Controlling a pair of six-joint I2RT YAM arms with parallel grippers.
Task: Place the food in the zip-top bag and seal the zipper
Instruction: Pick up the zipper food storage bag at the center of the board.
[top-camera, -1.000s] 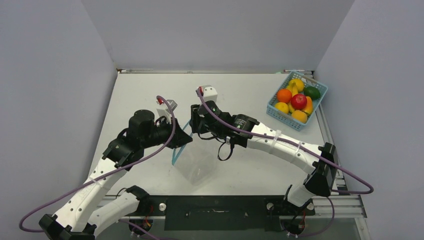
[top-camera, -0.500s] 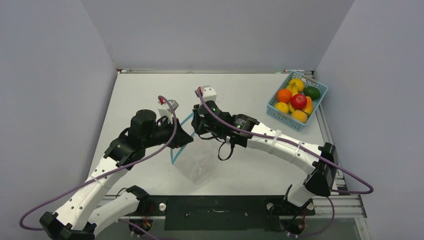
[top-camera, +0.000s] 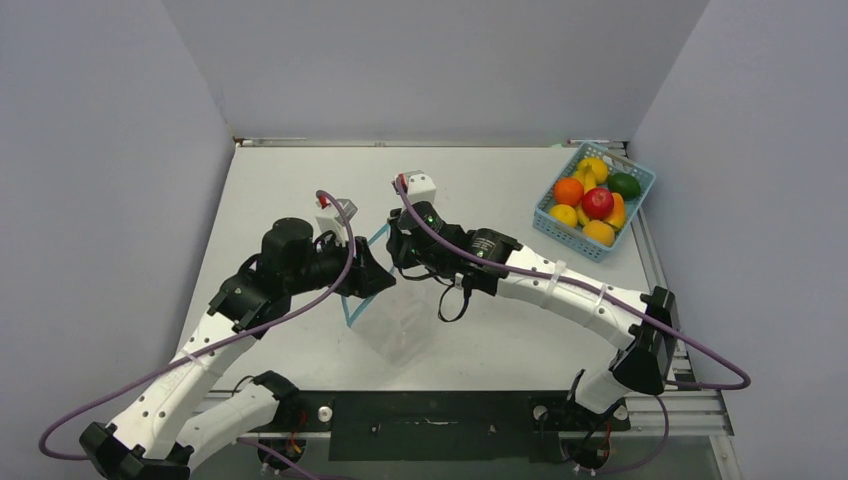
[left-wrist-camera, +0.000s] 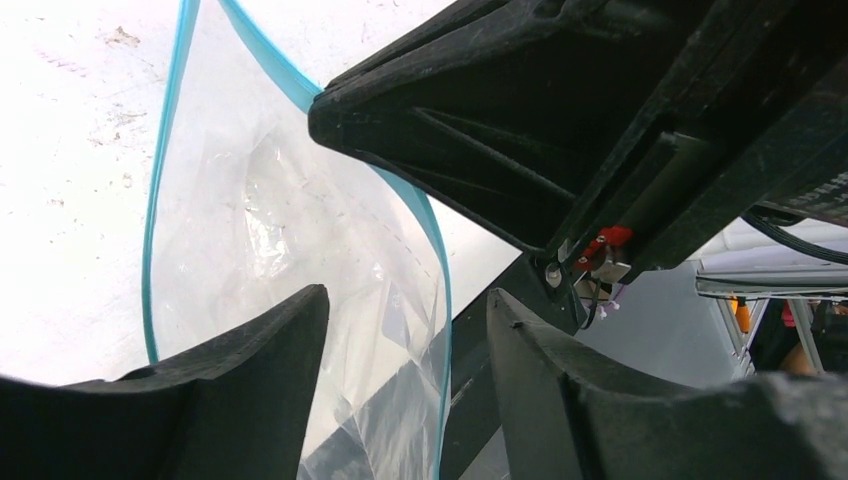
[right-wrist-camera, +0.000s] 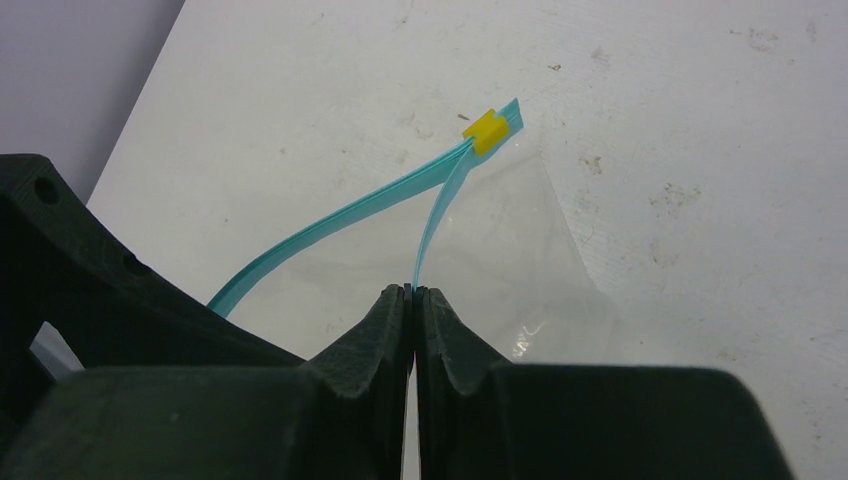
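**Ana:** Where is the zip-top bag (top-camera: 395, 325)?

**Robot:** In the middle of the tabletop (top-camera: 500, 180), right by my two arms. Its mouth is open a bit.

**Ana:** What is your right end effector (right-wrist-camera: 413, 292) doing?

**Robot:** Its fingers are pressed together on one side of the teal zipper (right-wrist-camera: 330, 225). A little yellow slider (right-wrist-camera: 487, 130) sits at the zipper's far end.

**Ana:** And the left one?

**Robot:** My left end effector (left-wrist-camera: 405, 310) has its fingers apart. The bag's edge shows in the gap, but nothing is squeezed.

**Ana:** Where is the food (top-camera: 595, 200)?

**Robot:** In the light-blue basket (top-camera: 570, 240), far right, well apart from the bag.
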